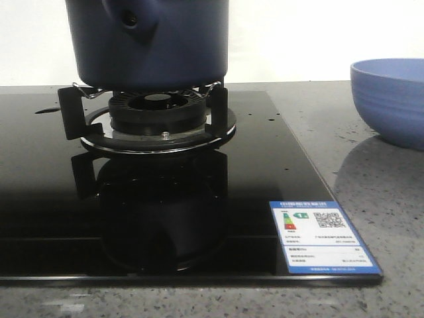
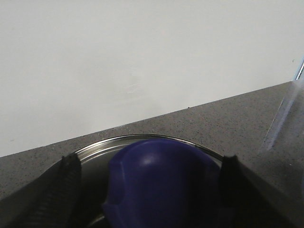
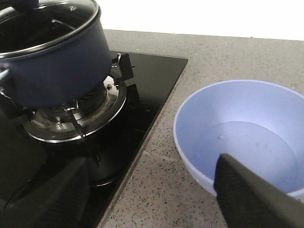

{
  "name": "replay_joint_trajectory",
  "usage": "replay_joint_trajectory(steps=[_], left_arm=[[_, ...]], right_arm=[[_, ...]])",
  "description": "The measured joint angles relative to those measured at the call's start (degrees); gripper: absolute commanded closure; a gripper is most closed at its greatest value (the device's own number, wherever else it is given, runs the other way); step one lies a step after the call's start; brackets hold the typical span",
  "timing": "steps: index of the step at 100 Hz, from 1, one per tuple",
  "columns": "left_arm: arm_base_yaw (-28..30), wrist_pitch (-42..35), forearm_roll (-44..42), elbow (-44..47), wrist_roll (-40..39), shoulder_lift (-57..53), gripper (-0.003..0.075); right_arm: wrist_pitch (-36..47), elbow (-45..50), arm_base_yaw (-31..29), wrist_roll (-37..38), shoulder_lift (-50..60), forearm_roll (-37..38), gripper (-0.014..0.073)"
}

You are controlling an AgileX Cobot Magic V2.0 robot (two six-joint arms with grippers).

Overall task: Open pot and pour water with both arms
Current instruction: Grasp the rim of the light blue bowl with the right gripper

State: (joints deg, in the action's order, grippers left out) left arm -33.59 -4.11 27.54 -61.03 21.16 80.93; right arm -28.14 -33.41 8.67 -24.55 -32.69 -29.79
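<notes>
a: jaws first. left gripper (image 2: 149, 190) has its two dark fingers (image 2: 66, 185) spread either side of a rounded navy knob (image 2: 156, 183) on a glass lid (image 2: 109, 145) with a steel rim. whether the pads touch the knob, i cannot tell.

b: and the other one?

a: right gripper (image 3: 152, 190) has its jaws spread wide, holding nothing; black fingers (image 3: 251, 190) hang over the grey counter (image 3: 156, 190) between the stove (image 3: 147, 90) and a light blue bowl (image 3: 242, 137).

b: describe the pot.

a: the pot (image 1: 151, 43) is large, dark navy, straight-sided, with a rounded lug (image 1: 132, 20) facing the front camera that bears a small dark hole. in the right wrist view it wears the glass lid with a steel band.

b: where does it sit?

a: on the black supports of a gas burner (image 1: 159, 119), on the glossy black stove top, left of the bowl and well apart from it. the right gripper is away from the pot, nearer the bowl.

b: any writing?

a: blue-bordered label (image 1: 323, 238) on the stove's near right corner: coloured energy arrows and a qr code. the print is too small to read.
</notes>
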Motion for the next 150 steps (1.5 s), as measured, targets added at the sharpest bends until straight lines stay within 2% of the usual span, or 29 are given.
replay_joint_trajectory(steps=[17,36,48,84,111,123,137,150], left_arm=[[0.0,0.0,-0.4,0.0,0.0,0.4,0.019],[0.0,0.0,-0.5,-0.2,0.0,0.5,0.0338],[-0.1,0.0,-0.5,-0.3,0.0,0.5,0.0394],[-0.1,0.2,-0.5,-0.3,0.0,0.3,0.0395],[-0.1,1.5,-1.0,-0.3,0.0,-4.3,0.0395],[-0.1,1.5,-2.9,-0.3,0.0,-7.1,0.0395],[0.2,1.3,-5.4,-0.3,0.0,-10.1,0.0395],[3.3,1.7,-6.1,-0.3,0.0,-12.3,0.0395]], right_arm=[[0.0,0.0,0.0,0.0,0.0,0.0,0.0092],[0.0,0.0,0.0,0.0,0.0,0.0,0.0092],[0.0,0.0,0.0,0.0,0.0,0.0,0.0092],[-0.4,0.0,0.0,0.0,0.0,0.0,0.0092],[-2.3,-0.4,0.0,0.0,-0.3,0.0,0.0113],[-4.8,-3.4,-0.4,0.1,-2.7,0.0,0.0162],[-9.8,-9.5,-3.1,1.7,-9.1,0.0,0.0162],[-16.2,-17.5,-7.5,3.3,-17.7,0.7,0.0162]])
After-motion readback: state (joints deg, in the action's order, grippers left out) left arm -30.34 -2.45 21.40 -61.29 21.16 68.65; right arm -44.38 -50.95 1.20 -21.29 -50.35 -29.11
